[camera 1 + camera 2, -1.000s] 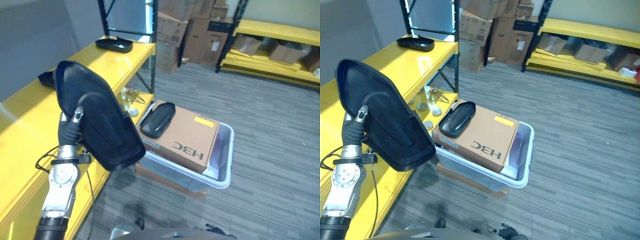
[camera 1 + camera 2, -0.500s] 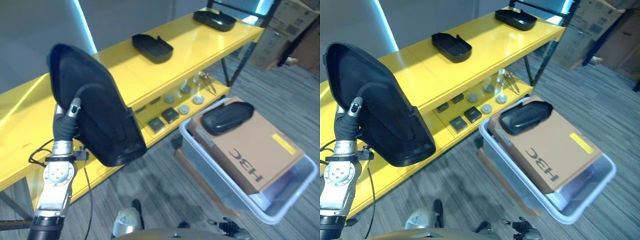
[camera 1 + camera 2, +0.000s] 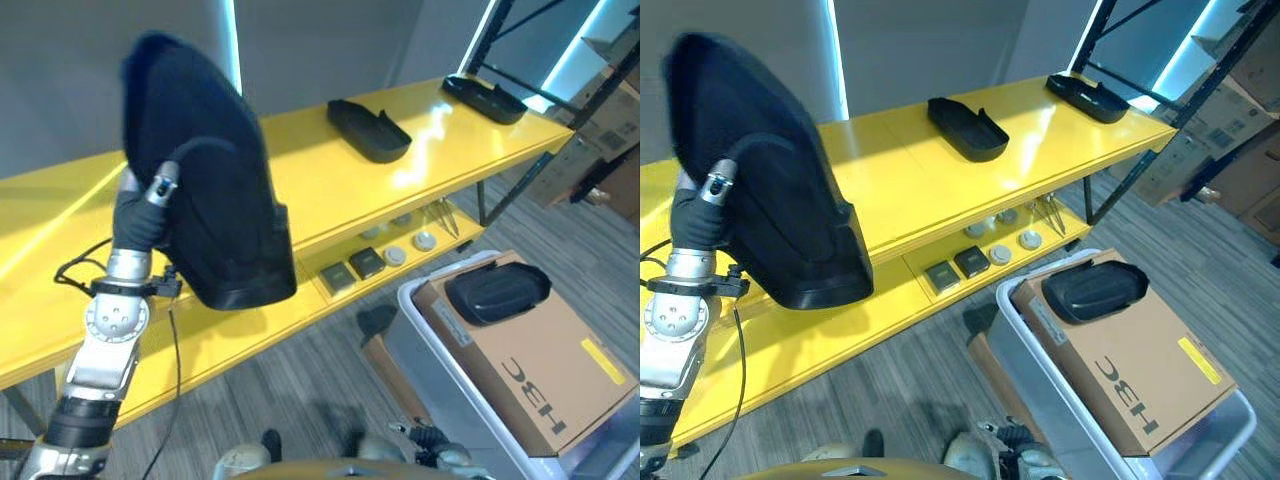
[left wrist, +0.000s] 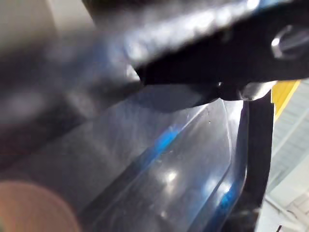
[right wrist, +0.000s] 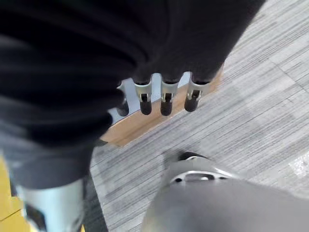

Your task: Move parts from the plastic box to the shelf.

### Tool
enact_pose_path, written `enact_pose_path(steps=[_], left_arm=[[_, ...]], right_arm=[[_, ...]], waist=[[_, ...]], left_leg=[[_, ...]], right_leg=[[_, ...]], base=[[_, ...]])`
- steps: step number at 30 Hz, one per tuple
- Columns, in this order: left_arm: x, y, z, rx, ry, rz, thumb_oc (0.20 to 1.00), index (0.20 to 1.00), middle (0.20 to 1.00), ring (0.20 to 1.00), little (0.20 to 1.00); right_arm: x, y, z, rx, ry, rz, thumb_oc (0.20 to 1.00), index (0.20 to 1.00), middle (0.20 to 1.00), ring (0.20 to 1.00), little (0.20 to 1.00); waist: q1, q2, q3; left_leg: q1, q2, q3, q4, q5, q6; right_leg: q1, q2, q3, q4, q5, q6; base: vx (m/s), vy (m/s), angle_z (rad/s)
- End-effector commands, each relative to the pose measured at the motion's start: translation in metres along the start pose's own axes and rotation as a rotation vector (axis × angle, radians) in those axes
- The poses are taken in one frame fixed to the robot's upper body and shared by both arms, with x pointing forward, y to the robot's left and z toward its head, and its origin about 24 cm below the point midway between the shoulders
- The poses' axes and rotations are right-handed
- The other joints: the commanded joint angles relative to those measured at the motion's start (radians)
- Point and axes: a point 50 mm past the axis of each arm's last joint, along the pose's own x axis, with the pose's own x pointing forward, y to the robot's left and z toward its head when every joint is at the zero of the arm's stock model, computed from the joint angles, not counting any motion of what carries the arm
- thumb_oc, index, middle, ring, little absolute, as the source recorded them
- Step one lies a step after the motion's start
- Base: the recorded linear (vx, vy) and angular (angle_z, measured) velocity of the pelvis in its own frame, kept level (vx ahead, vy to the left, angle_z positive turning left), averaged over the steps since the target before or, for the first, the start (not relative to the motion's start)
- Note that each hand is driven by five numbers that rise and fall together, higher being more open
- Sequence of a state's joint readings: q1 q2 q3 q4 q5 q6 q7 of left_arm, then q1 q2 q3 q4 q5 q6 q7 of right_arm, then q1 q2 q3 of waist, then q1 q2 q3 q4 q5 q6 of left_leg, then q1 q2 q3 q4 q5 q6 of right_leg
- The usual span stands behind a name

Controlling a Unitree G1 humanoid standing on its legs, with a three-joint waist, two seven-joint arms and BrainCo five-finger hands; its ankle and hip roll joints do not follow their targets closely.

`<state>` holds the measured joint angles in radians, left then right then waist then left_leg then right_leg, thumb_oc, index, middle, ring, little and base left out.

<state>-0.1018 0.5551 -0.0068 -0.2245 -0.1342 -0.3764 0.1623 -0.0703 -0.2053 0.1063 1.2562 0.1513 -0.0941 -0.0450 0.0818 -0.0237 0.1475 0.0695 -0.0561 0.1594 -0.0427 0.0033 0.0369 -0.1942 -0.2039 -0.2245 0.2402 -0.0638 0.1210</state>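
The part (image 3: 205, 215), a big black shell upright in the left hand (image 3: 140, 215) (grip hidden, so uncertain), hangs over the shelf (image 3: 330, 195), long axis twelve-to-six.

The left arm (image 3: 105, 350) is silver-grey with a round screwed joint and a dark ribbed wrist cover. The right robot hand (image 5: 164, 96) shows silver, dark-tipped fingers.

Warehouse: yellow shelf (image 3: 890, 190) racking, stacked cardboard boxes (image 3: 1240, 110), grey floor (image 3: 900, 390).
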Motion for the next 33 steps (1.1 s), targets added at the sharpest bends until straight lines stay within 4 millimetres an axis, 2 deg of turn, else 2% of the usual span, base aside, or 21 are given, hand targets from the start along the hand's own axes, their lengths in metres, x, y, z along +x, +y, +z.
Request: enact_pose_path(steps=[1, 2, 3, 4, 6, 8, 11, 12, 14, 17, 18, 23, 24, 25, 26, 27, 29, 30, 31, 32, 33], left_arm=[[0.011, 0.008, 0.028, -0.047, -0.180, 0.062, 0.200, 0.200, 0.200, 0.200, 0.200], [0.011, 0.005, 0.027, -0.061, -0.172, 0.051, 0.200, 0.200, 0.200, 0.200, 0.200], [0.010, 0.004, 0.025, -0.063, -0.162, 0.047, 0.200, 0.200, 0.200, 0.200, 0.200], [0.004, 0.007, 0.021, -0.052, -0.129, 0.058, 0.200, 0.200, 0.200, 0.200, 0.200], [-0.003, 0.010, 0.018, -0.054, -0.105, 0.074, 0.200, 0.200, 0.200, 0.200, 0.200], [-0.009, 0.017, 0.019, -0.064, -0.096, 0.110, 0.200, 0.200, 0.200, 0.200, 0.200], [-0.010, 0.022, 0.023, -0.071, -0.114, 0.136, 0.200, 0.200, 0.200, 0.200, 0.200], [-0.009, 0.022, 0.023, -0.072, -0.114, 0.136, 0.200, 0.200, 0.200, 0.200, 0.200], [-0.004, 0.018, 0.027, -0.085, -0.142, 0.133, 0.200, 0.200, 0.200, 0.200, 0.200], [0.002, 0.013, 0.029, -0.067, -0.159, 0.111, 0.200, 0.200, 0.200, 0.200, 0.200], [0.003, 0.011, 0.031, -0.056, -0.171, 0.107, 0.200, 0.200, 0.200, 0.200, 0.200], [0.003, 0.009, 0.033, -0.016, -0.178, 0.109, 0.200, 0.200, 0.200, 0.200, 0.200], [0.005, 0.008, 0.037, -0.027, -0.193, 0.100, 0.200, 0.200, 0.200, 0.200, 0.200], [0.007, 0.009, 0.039, -0.069, -0.206, 0.110, 0.200, 0.200, 0.200, 0.200, 0.200], [0.008, 0.008, 0.040, -0.094, -0.211, 0.106, 0.200, 0.200, 0.200, 0.200, 0.200], [0.011, 0.006, 0.039, -0.109, -0.214, 0.099, 0.200, 0.200, 0.200, 0.200, 0.200], [0.013, 0.005, 0.039, -0.124, -0.218, 0.098, 0.200, 0.200, 0.200, 0.200, 0.200], [0.013, 0.005, 0.039, -0.124, -0.218, 0.098, 0.200, 0.200, 0.200, 0.200, 0.200], [0.014, 0.007, 0.039, -0.120, -0.219, 0.096, 0.200, 0.200, 0.200, 0.200, 0.200], [0.015, 0.007, 0.037, -0.108, -0.210, 0.100, 0.200, 0.200, 0.200, 0.200, 0.200], [0.016, 0.009, 0.038, -0.088, -0.217, 0.102, 0.200, 0.200, 0.200, 0.200, 0.200]], right_arm=[[0.001, 0.003, 0.005, -0.019, -0.021, 0.001, 1.000, 1.000, 1.000, 1.000, 1.000], [0.001, 0.003, 0.004, -0.034, -0.019, 0.002, 1.000, 1.000, 1.000, 1.000, 1.000], [0.000, 0.002, 0.002, -0.045, -0.013, 0.001, 1.000, 1.000, 1.000, 1.000, 1.000], [-0.001, 0.000, -0.008, -0.066, 0.034, -0.011, 1.000, 1.000, 1.000, 1.000, 1.000], [-0.001, -0.003, -0.011, -0.068, 0.043, -0.018, 1.000, 1.000, 1.000, 1.000, 1.000], [-0.002, -0.009, -0.016, -0.096, 0.063, -0.027, 1.000, 1.000, 1.000, 1.000, 1.000], [-0.003, -0.029, -0.016, -0.113, 0.071, -0.083, 1.000, 1.000, 1.000, 1.000, 1.000], [-0.003, -0.029, -0.016, -0.113, 0.071, -0.084, 1.000, 1.000, 1.000, 1.000, 1.000], [-0.003, -0.047, -0.012, -0.097, 0.073, -0.151, 1.000, 1.000, 1.000, 1.000, 1.000], [-0.006, -0.056, -0.017, -0.046, 0.082, -0.199, 1.000, 1.000, 1.000, 1.000, 1.000], [-0.005, -0.054, -0.012, -0.035, 0.065, -0.195, 1.000, 1.000, 1.000, 1.000, 1.000], [-0.001, -0.045, 0.003, -0.030, 0.004, -0.176, 1.000, 1.000, 1.000, 1.000, 1.000], [-0.001, -0.034, 0.003, 0.085, -0.015, -0.170, 1.000, 1.000, 1.000, 1.000, 1.000], [0.000, -0.015, 0.011, 0.174, -0.060, -0.120, 1.000, 1.000, 1.000, 1.000, 1.000], [0.001, -0.006, 0.017, 0.161, -0.083, -0.089, 1.000, 1.000, 1.000, 1.000, 1.000], [0.001, 0.001, 0.023, 0.145, -0.104, -0.066, 1.000, 1.000, 1.000, 1.000, 1.000], [0.001, 0.013, 0.031, 0.090, -0.133, -0.026, 1.000, 1.000, 1.000, 1.000, 1.000], [0.001, 0.013, 0.030, 0.089, -0.133, -0.026, 1.000, 1.000, 1.000, 1.000, 1.000], [0.002, 0.013, 0.028, 0.053, -0.120, -0.027, 1.000, 1.000, 1.000, 1.000, 1.000], [0.001, 0.012, 0.023, 0.041, -0.102, -0.028, 1.000, 1.000, 1.000, 1.000, 1.000], [0.001, 0.013, 0.016, 0.039, -0.076, -0.027, 1.000, 1.000, 1.000, 1.000, 1.000]], waist=[[-0.020, 0.014, 0.000], [-0.029, 0.011, -0.003], [-0.031, 0.006, -0.006], [-0.017, -0.006, -0.013], [-0.016, -0.005, -0.018], [-0.009, -0.003, -0.020], [0.005, 0.004, 0.012], [0.001, 0.005, 0.013], [0.013, 0.010, 0.044], [-0.004, 0.025, 0.021], [-0.001, 0.027, 0.013], [-0.005, 0.023, -0.005], [-0.018, 0.014, -0.018], [-0.035, 0.010, -0.010], [-0.045, 0.012, 0.007], [-0.053, 0.013, 0.022], [-0.069, 0.023, 0.033], [-0.068, 0.024, 0.032], [-0.074, 0.032, 0.032], [-0.084, 0.030, 0.028], [-0.080, 0.026, 0.019]], left_leg=[[-0.007, 0.046, -0.055, -0.037, -0.014, -0.023], [-0.006, 0.046, -0.087, -0.043, -0.014, -0.027], [-0.006, 0.048, -0.105, -0.045, -0.016, -0.031], [0.000, 0.052, -0.120, -0.044, -0.022, -0.039], [-0.001, 0.062, -0.129, -0.040, -0.017, -0.050], [-0.006, 0.075, -0.140, -0.010, -0.028, -0.065], [-0.080, 0.079, -0.152, 0.135, -0.041, -0.096], [-0.085, 0.079, -0.157, 0.143, -0.043, -0.097], [-0.183, 0.048, -0.183, 0.214, -0.008, -0.118], [-0.214, 0.096, -0.074, 0.071, 0.068, -0.118], [-0.202, 0.093, -0.083, 0.031, 0.082, -0.116], [-0.174, 0.082, -0.094, 0.019, 0.070, -0.103], [-0.136, 0.087, -0.058, 0.014, 0.056, -0.090], [-0.096, 0.079, -0.041, 0.005, 0.032, -0.057], [-0.081, 0.080, -0.032, 0.007, 0.025, -0.042], [-0.080, 0.085, -0.029, 0.010, 0.026, -0.038], [-0.074, 0.090, -0.037, 0.005, 0.023, -0.045], [-0.071, 0.092, -0.036, 0.003, 0.022, -0.047], [-0.056, 0.098, -0.049, -0.021, 0.018, -0.060], [-0.043, 0.101, -0.057, -0.028, 0.015, -0.066], [-0.035, 0.107, -0.052, -0.031, 0.017, -0.071]], right_leg=[[0.102, 0.048, 0.077, -0.185, 0.165, 0.027], [0.091, 0.068, 0.131, -0.191, 0.163, 0.025], [0.086, 0.078, 0.145, -0.197, 0.165, 0.023], [0.111, 0.066, 0.083, -0.231, 0.171, 0.023], [0.137, 0.081, 0.080, -0.260, 0.175, 0.011], [0.169, 0.088, 0.046, -0.292, 0.173, 0.003], [0.213, 0.086, 0.006, -0.319, 0.163, -0.020], [0.213, 0.086, 0.002, -0.319, 0.163, -0.020], [0.232, 0.063, -0.064, -0.327, 0.153, -0.029], [0.249, 0.052, -0.138, -0.327, 0.146, -0.011], [0.250, 0.051, -0.139, -0.327, 0.141, -0.007], [0.271, 0.053, -0.119, -0.327, 0.129, -0.003], [0.287, 0.049, -0.112, -0.282, 0.112, -0.004], [0.229, 0.024, -0.076, -0.119, 0.125, 0.015], [0.187, 0.012, -0.044, -0.037, 0.146, 0.033], [0.141, 0.026, 0.002, 0.011, 0.153, 0.039], [0.094, 0.048, 0.074, -0.062, 0.123, 0.026], [0.098, 0.051, 0.074, -0.070, 0.124, 0.025], [0.076, 0.036, 0.120, -0.196, 0.155, 0.020], [0.075, 0.035, 0.147, -0.207, 0.165, 0.024], [0.095, 0.031, 0.139, -0.222, 0.158, 0.029]], base=[[0.20, -0.128, 0.49], [0.10, -0.125, 0.87], [0.23, -0.277, 1.29], [0.22, -0.275, 1.22], [0.18, -0.281, 0.78], [0.18, -0.239, 0.43], [0.08, -0.162, 0.30], [0.00, -0.086, 0.40], [0.01, -0.081, 0.65], [0.13, 0.023, 1.06], [0.16, 0.067, 1.30], [0.14, 0.078, 0.00], [0.23, 0.215, -0.42], [0.24, 0.270, -0.30], [0.06, 0.217, -0.44], [0.02, 0.086, -0.32], [0.06, -0.009, -0.26], [0.14, -0.110, -0.11], [0.16, -0.135, -0.08], [0.21, -0.174, -0.03], [0.18, -0.151, 0.00]])
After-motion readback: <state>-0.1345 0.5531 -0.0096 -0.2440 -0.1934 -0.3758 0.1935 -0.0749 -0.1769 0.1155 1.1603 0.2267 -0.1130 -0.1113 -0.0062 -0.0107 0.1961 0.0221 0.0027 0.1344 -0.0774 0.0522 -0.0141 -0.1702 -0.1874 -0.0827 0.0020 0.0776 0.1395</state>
